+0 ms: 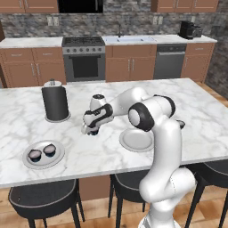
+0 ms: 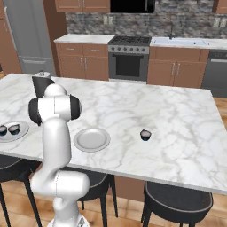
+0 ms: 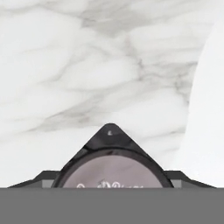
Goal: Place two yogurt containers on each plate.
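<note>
My gripper (image 1: 91,130) hangs just above the marble counter between the two plates, shut on a yogurt container (image 3: 111,168) whose pale pinkish top shows low between the fingers. The left plate (image 1: 26,162) holds two yogurt containers (image 1: 34,155) (image 1: 49,150) side by side; it shows again in the right base view (image 2: 20,133). The second plate (image 1: 133,141) (image 2: 91,139) lies bare near the counter's front edge, and its white rim (image 3: 210,109) curves along the right of the hand view. Another yogurt container (image 2: 145,135) (image 1: 181,124) stands alone on the counter right of that plate.
A tall black cylinder with a white knob (image 1: 55,103) stands behind the left plate. Dark stools (image 1: 42,198) sit under the counter's front edge. My own arm (image 1: 147,116) reaches over the bare plate.
</note>
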{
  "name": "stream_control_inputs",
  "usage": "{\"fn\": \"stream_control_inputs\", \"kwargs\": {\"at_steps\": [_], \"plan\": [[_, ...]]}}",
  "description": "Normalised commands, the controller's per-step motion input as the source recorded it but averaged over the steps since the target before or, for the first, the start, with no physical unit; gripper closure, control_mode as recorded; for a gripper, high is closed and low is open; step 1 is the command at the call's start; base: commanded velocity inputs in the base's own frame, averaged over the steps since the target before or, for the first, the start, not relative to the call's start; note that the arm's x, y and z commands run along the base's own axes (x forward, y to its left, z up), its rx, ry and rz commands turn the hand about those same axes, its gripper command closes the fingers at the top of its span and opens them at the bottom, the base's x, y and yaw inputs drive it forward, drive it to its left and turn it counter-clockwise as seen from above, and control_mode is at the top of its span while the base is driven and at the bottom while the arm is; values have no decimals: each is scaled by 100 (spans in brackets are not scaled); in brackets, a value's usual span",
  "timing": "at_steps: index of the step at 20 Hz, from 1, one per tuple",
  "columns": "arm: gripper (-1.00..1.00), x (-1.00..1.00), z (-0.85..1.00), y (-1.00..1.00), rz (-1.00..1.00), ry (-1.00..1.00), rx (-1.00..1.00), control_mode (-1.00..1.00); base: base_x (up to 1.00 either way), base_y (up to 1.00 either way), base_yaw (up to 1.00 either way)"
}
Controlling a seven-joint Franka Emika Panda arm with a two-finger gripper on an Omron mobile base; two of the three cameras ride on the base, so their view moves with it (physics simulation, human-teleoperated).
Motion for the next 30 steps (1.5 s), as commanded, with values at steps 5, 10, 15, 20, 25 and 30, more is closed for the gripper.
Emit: {"fn": "stream_control_inputs", "kwargs": {"at_steps": [5, 10, 15, 20, 25, 30], "plan": [[100, -19, 5, -25, 0, 4, 0, -100, 0, 0, 0], [100, -67, 22, -72, -5, 0, 0, -100, 0, 0, 0], [100, -79, 22, -87, -4, 0, 0, -100, 0, 0, 0], [100, -68, 10, -85, -5, 0, 0, -100, 0, 0, 0], [100, -27, -2, -66, -12, 0, -1, -100, 0, 0, 0], [100, 8, -13, -40, -2, 0, -2, -100, 0, 0, 0]]}}
